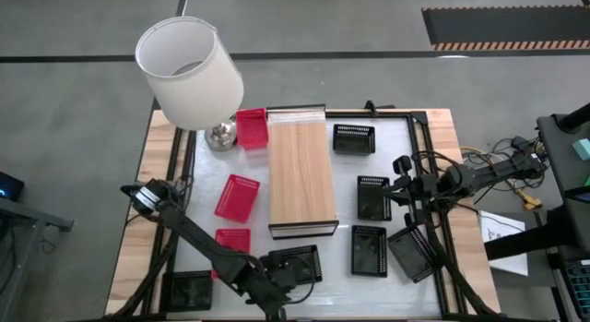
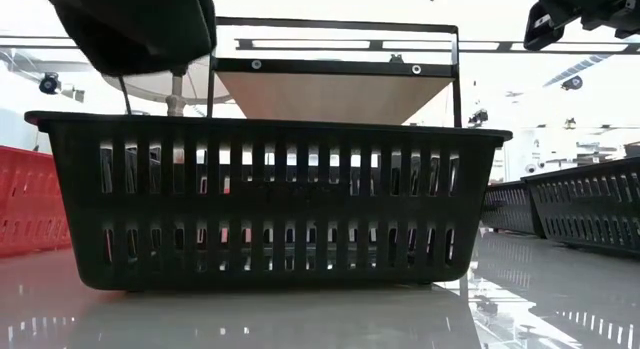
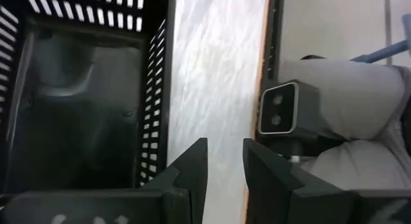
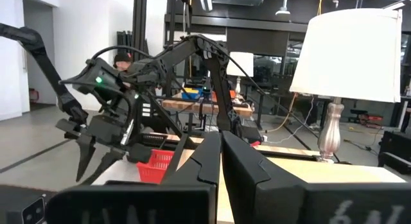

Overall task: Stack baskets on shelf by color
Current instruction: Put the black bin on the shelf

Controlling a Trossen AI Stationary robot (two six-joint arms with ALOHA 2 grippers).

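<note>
At the table's left edge, the left arm runs along the near side to the left gripper (image 1: 288, 283), which sits low at the front edge beside a black basket (image 1: 297, 264); in its wrist view the fingers (image 3: 192, 166) stand slightly apart with only a narrow gap, gripping nothing, just off that basket's slotted wall (image 3: 151, 115). Another black basket (image 1: 191, 290) lies at the near-left corner. Three red baskets lie left of the shelf: one (image 1: 232, 240) near the front, one (image 1: 238, 197) mid-table, one (image 1: 252, 128) beside the lamp (image 1: 191, 73). Centre table, the light-wood shelf (image 1: 300, 177) lies empty. Right of it sit more black baskets: far (image 1: 354, 138), middle (image 1: 373, 197), near (image 1: 369, 251), and a tilted one (image 1: 411, 253). The right gripper (image 1: 402, 182) hovers raised over the right side, jaws closed on nothing.
</note>
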